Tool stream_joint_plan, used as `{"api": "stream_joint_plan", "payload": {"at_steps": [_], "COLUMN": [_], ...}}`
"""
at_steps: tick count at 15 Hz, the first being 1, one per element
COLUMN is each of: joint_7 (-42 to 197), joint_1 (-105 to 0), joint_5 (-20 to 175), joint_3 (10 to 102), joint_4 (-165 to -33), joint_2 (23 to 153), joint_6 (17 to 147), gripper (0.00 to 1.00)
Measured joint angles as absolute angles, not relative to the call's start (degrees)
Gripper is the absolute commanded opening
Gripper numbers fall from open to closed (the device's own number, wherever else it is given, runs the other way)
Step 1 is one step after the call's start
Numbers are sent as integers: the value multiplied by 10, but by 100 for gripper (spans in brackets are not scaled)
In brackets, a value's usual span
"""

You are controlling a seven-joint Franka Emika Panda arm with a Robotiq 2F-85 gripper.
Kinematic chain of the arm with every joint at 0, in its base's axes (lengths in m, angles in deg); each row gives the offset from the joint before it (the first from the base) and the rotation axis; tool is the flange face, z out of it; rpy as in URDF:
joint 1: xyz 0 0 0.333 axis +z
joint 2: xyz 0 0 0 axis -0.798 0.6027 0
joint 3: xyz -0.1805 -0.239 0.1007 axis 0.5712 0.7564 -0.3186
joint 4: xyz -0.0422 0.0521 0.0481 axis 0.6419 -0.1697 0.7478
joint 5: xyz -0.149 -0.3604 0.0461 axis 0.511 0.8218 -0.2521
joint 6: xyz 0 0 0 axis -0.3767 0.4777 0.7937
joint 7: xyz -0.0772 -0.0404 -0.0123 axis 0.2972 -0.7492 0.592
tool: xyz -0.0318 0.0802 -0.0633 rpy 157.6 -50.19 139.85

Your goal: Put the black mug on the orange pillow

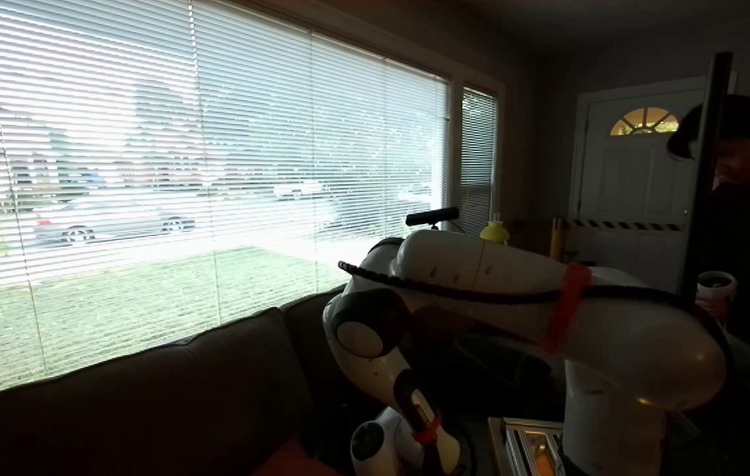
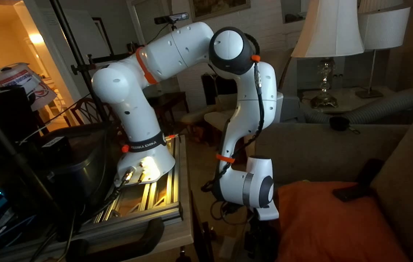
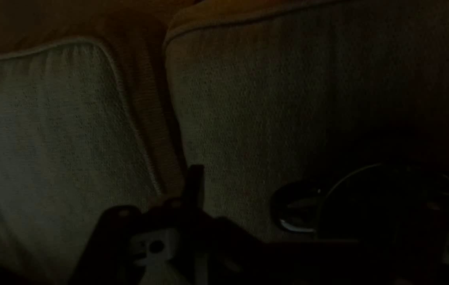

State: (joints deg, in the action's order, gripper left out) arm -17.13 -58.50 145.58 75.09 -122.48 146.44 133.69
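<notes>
While your black two-finger gripper [image 3: 307, 186] stands spread, the round, shiny black mug [image 3: 383, 206] sits wrist-view right of one finger [image 3: 195, 184], handle toward it. Other finger's too dark.

A dark brown fabric sofa [image 1: 150, 403]; behind it, white slatted window blinds [image 1: 203, 165]; beyond its armrest [image 2: 323, 153], a cream-shaded, glassy-stemmed lamp [image 2: 326, 40].

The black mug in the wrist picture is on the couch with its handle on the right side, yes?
Almost: the black mug is on the couch, but in the wrist view its handle is on the left side, not the right.
</notes>
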Motion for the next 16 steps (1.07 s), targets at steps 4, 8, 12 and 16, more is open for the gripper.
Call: {"api": "stream_joint_plan", "payload": {"at_steps": [4, 8, 12, 16], "joint_7": [-201, -225, -241, -250], "joint_1": [-553, -524, -508, -504], "joint_5": [1453, 1443, 1441, 1440], "joint_3": [763, 777, 784, 788], "joint_4": [-1202, -1178, -1172, -1177], "joint_2": [1477, 1489, 1505, 1508], "joint_6": [1346, 1353, 1355, 1363], "gripper": [100, 100, 100, 99]}}
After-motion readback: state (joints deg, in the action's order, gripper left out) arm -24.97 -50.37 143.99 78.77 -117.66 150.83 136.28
